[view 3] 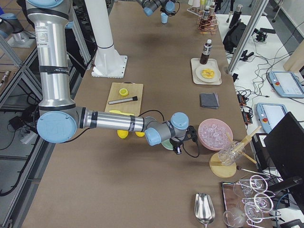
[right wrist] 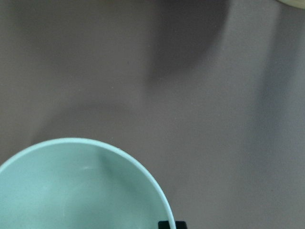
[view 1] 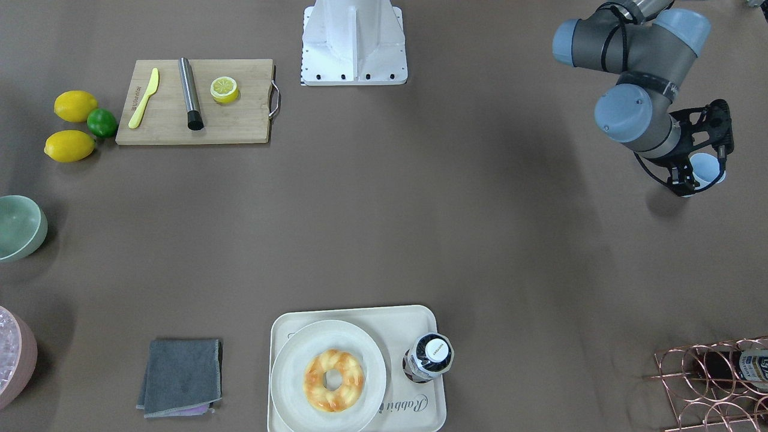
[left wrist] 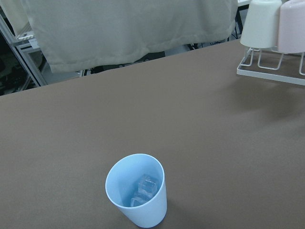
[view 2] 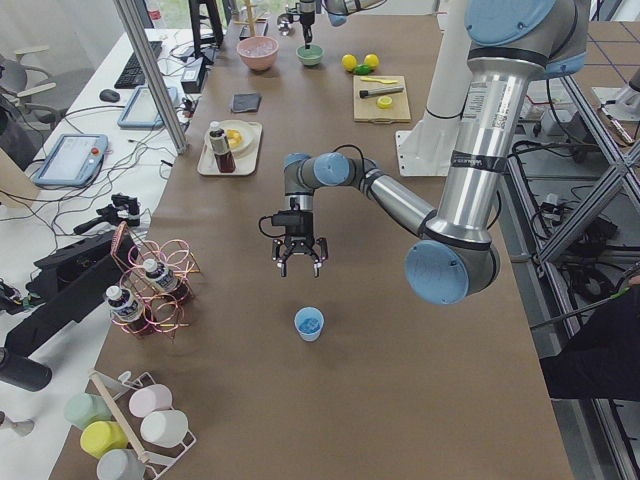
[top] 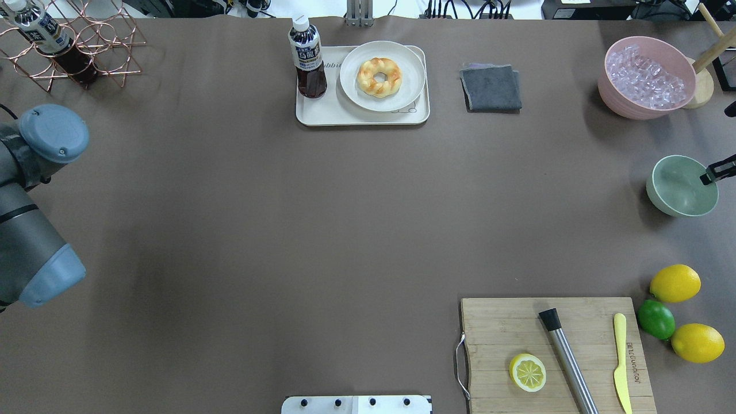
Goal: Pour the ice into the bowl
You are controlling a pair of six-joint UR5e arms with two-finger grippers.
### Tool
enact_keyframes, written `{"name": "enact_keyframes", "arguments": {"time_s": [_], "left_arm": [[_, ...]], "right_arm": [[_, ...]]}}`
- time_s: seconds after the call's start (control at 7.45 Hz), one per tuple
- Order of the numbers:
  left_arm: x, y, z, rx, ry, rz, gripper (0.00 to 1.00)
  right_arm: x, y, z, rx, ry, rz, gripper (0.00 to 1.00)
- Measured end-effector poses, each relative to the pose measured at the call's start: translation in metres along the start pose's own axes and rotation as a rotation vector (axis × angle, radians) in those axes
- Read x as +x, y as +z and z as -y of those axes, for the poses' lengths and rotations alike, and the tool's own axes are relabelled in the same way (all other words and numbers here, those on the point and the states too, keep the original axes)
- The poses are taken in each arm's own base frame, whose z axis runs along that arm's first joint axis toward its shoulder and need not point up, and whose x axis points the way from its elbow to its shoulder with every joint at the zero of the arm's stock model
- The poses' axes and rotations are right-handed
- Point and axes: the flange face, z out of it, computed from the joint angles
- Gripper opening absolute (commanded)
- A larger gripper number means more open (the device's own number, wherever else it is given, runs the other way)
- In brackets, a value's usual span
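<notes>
Now, lower your spread-open left gripper [view 2: 300, 267] squarely around the light blue cup [left wrist: 143, 213] holding clear ice cubes [left wrist: 145, 187]; the round mint-green bowl [top: 678, 190] sits far right, right gripper [top: 714, 172] at its rim, closure unclear.

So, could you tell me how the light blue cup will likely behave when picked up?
The light blue cup looks like thin plastic and holds only a few ice cubes, so it is probably light. It is tall on a narrower base, so a nudge might tip it. Its smooth wall may slip.
</notes>
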Motion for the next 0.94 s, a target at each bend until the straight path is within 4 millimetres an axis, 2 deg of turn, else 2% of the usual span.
{"name": "enact_keyframes", "arguments": {"time_s": [0.27,0.4,0.67,0.94], "left_arm": [[0.002,0.026,-0.021,0.069,0.015,0.062,0.97],[0.001,0.040,-0.036,0.097,0.037,0.091,0.97],[-0.006,0.053,-0.062,0.131,0.084,0.116,0.97],[-0.006,0.053,-0.066,0.132,0.074,0.114,0.97]], "right_arm": [[-0.010,-0.008,0.008,0.014,-0.009,0.011,0.00],[-0.020,-0.015,0.020,0.017,-0.009,0.035,0.00],[-0.046,-0.047,0.065,0.018,0.010,0.063,0.00],[-0.078,-0.093,0.114,0.005,0.048,0.058,0.00]]}}
